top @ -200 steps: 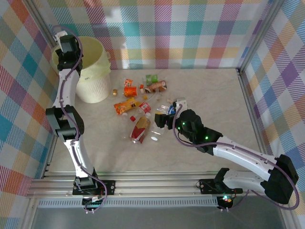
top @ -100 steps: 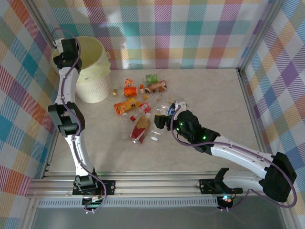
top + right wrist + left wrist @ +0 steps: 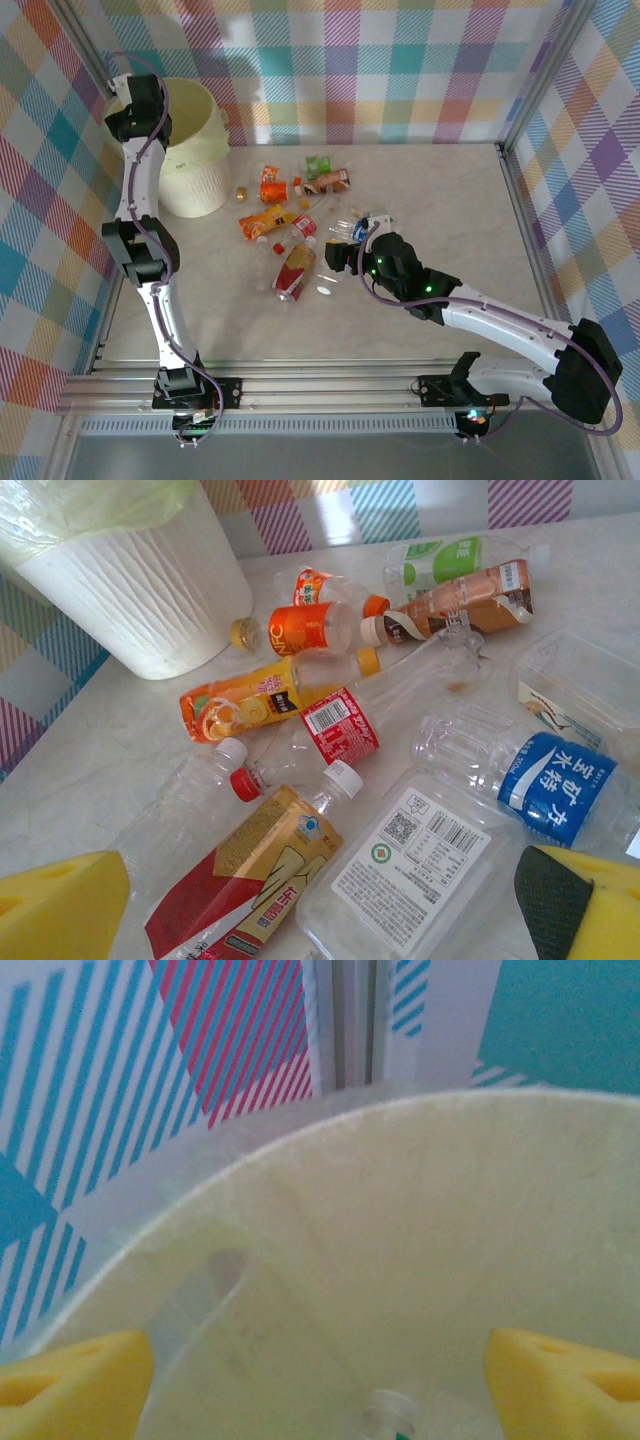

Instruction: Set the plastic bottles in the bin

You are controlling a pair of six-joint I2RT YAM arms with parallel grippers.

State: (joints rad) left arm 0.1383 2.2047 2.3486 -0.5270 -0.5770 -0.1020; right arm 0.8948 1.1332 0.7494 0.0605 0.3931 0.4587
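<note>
Right of the bin (image 3: 130, 590), I hold my right claw (image 3: 322, 880) spread wide over the bottles (image 3: 330, 680), the white-label tub (image 3: 410, 865) lying askew straight below its gap, while my left claw (image 3: 320, 1380) hangs parted above the bin

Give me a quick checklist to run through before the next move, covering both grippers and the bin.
1. Left gripper over the bin mouth: ok.
2. Left jaws apart, nothing gripped by the pads: ok; a clear bottle neck shows low inside the bin.
3. Bin upright: ok.
4. Right gripper open above the bottle pile: ok.
5. White-labelled clear tub lies well below the right pads: ok; no contact.
6. Table free of bottles: not ok, many remain.
</note>
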